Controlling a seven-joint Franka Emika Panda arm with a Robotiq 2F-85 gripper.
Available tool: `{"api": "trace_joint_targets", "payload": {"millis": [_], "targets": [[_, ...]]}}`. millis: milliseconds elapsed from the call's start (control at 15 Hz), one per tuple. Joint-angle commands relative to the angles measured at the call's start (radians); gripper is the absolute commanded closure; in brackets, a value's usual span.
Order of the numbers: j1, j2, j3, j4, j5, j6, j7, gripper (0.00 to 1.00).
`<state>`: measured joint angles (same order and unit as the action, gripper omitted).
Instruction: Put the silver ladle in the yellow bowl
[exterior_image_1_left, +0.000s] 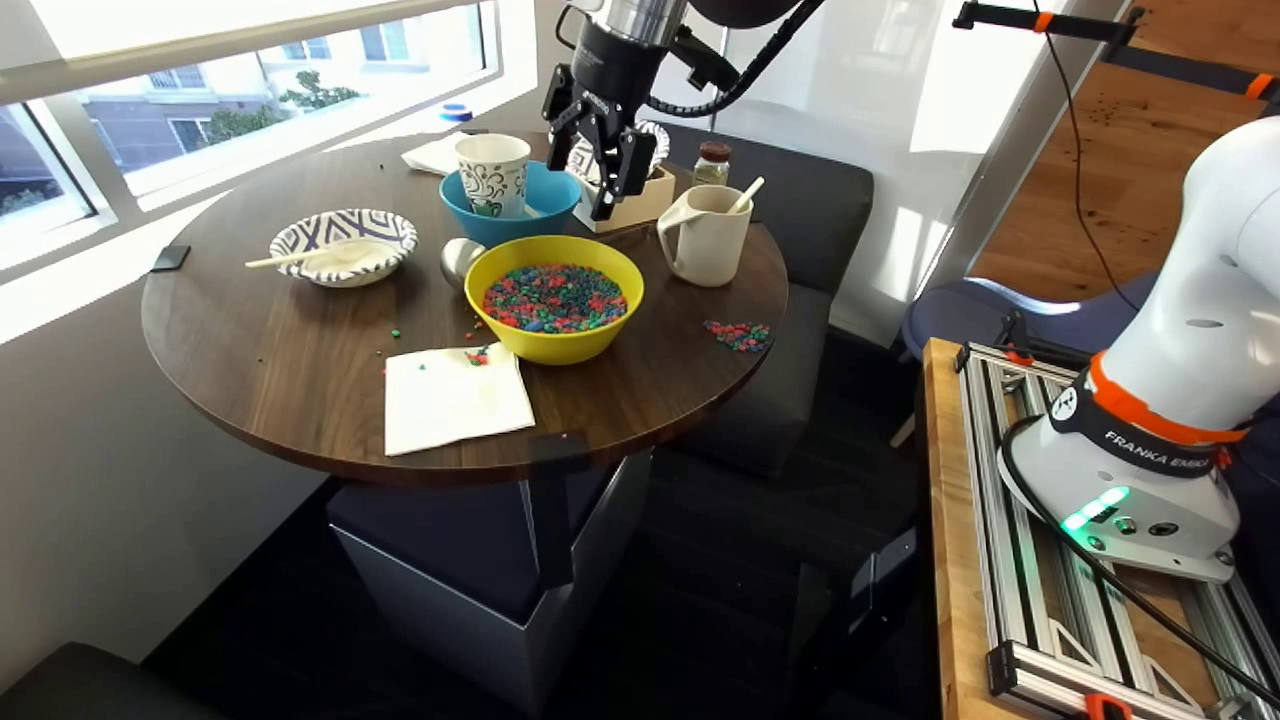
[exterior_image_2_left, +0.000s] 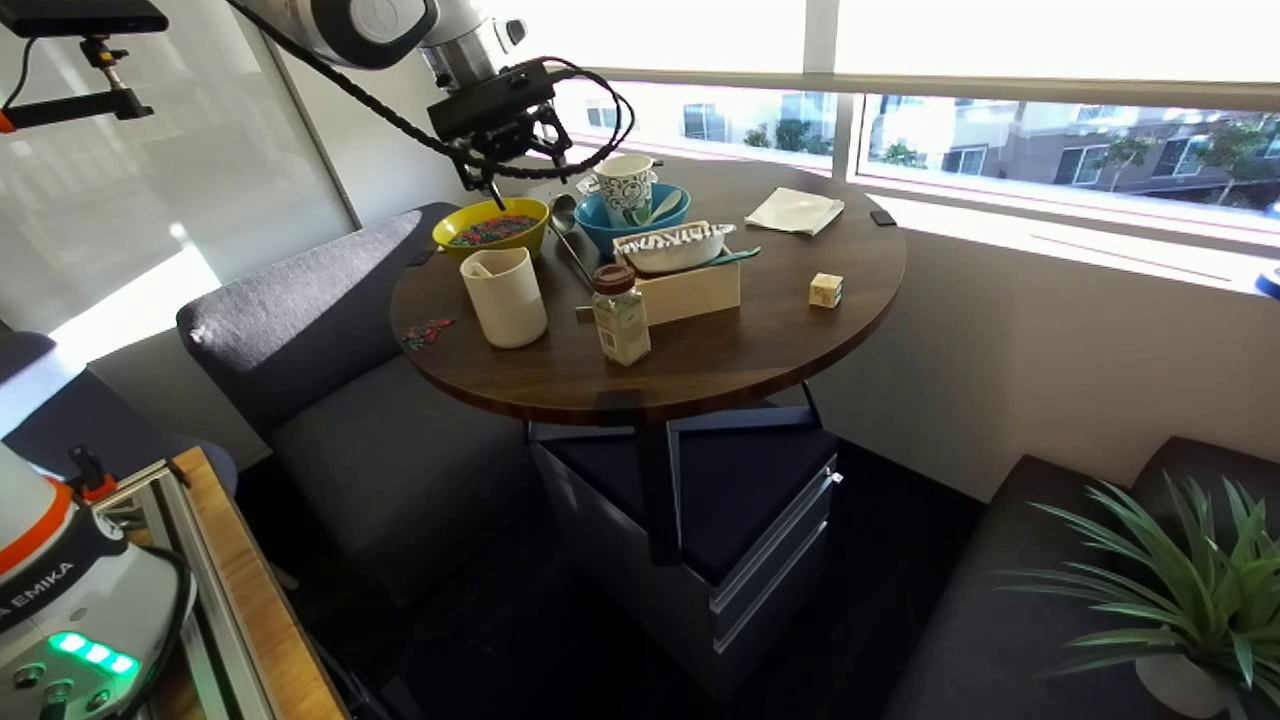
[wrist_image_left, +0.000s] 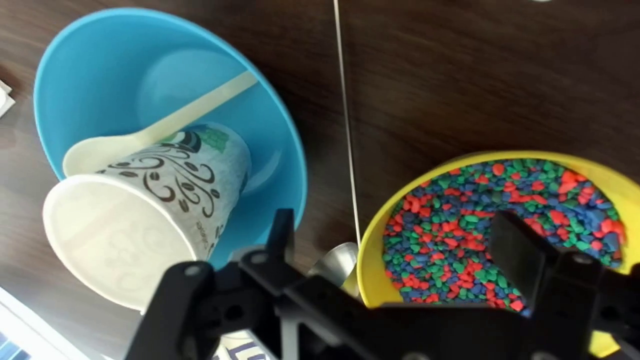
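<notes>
Tool (wrist_image_left: 398, 239) spread apart, so lowering onto silver ladle (exterior_image_1_left: 458, 262) could knock yellow bowl (exterior_image_1_left: 560, 348) toward robot-side edge of worktop (exterior_image_1_left: 665, 355), given tight gap to blue bowl (wrist_image_left: 100, 65)

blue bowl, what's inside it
In the wrist view, the blue bowl holds a patterned cup and a pale spoon. The cup covers part of the spoon and the bowl's floor; anything beneath it cannot be seen.

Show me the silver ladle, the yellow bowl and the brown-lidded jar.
Silver ladle (wrist_image_left: 338, 261): in the wrist view, on its scoop.
Yellow bowl (exterior_image_1_left: 556, 347): in an exterior view, on its outer wall.
Brown-lidded jar (exterior_image_2_left: 622, 322): in an exterior view, on its body.
</notes>
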<state>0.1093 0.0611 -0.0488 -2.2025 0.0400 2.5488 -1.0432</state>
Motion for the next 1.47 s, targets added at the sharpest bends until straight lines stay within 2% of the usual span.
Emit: {"api": "trace_joint_targets", "payload": {"millis": [0,133,400,533,733,1400], "targets": [[-0.055,0.011,0.022,0.029,-0.067,-0.079,0.016,0.00],[-0.075,0.020,0.015,0.048,-0.109,-0.148,0.036,0.00],[-0.093,0.043,0.026,0.081,-0.104,-0.312,0.032,0.00],[-0.091,0.065,0.032,0.082,-0.104,-0.271,0.071,0.00],[-0.089,0.109,0.034,0.084,-0.149,-0.180,0.200,0.00],[-0.138,0.253,0.057,0.179,-0.130,-0.176,0.170,0.02]]}}
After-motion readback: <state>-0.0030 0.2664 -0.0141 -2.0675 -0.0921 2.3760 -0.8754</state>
